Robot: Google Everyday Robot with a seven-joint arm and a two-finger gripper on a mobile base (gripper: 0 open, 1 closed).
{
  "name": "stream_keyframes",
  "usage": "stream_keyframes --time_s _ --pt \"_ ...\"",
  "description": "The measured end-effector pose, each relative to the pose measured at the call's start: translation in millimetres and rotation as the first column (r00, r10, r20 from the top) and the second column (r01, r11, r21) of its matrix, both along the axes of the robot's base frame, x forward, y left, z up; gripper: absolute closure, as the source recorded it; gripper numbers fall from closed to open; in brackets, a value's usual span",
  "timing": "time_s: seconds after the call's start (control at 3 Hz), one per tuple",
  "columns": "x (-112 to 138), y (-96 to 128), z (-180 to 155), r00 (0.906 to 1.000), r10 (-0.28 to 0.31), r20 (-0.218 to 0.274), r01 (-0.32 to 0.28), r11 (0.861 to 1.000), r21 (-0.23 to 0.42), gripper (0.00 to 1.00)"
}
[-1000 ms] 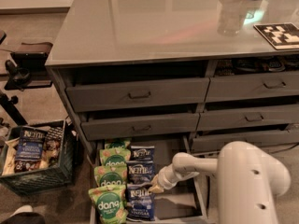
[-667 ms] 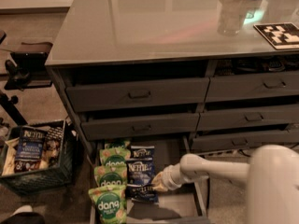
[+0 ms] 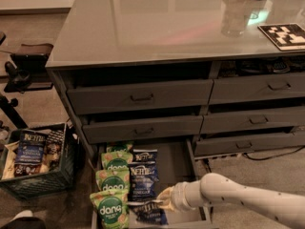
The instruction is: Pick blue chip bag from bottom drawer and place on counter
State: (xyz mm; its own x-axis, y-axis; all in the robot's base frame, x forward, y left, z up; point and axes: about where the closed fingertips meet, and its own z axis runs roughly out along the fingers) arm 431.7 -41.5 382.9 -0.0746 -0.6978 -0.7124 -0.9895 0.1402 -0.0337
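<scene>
Pale two-finger gripper [image 3: 163, 202] is low in the long dark grey bottom drawer [image 3: 177, 162], its arm entering from the right. Nearest of 3 navy blue chip bag [image 3: 147, 213] packs lies flat just left of it, apparently touching, long axis left-right. Grip state: cannot tell. Glossy grey counter [image 3: 143, 27] lies far, above.

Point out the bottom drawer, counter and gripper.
bottom drawer [image 3: 174, 159]: camera view, bare grey floor.
counter [image 3: 157, 23]: camera view, glossy top.
gripper [image 3: 163, 200]: camera view, its tip, over the drawer's near end.
</scene>
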Motion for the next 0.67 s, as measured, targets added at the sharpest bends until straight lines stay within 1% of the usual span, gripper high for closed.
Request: stream_keyframes --time_s 0.33,0.67 --pt "-36.4 0.0 38.9 0.9988 0.036 0.033 -0.038 0.998 0.055 1.00" --pt "-36.4 0.1 38.9 0.9988 0.037 0.033 -0.038 0.998 0.055 1.00"
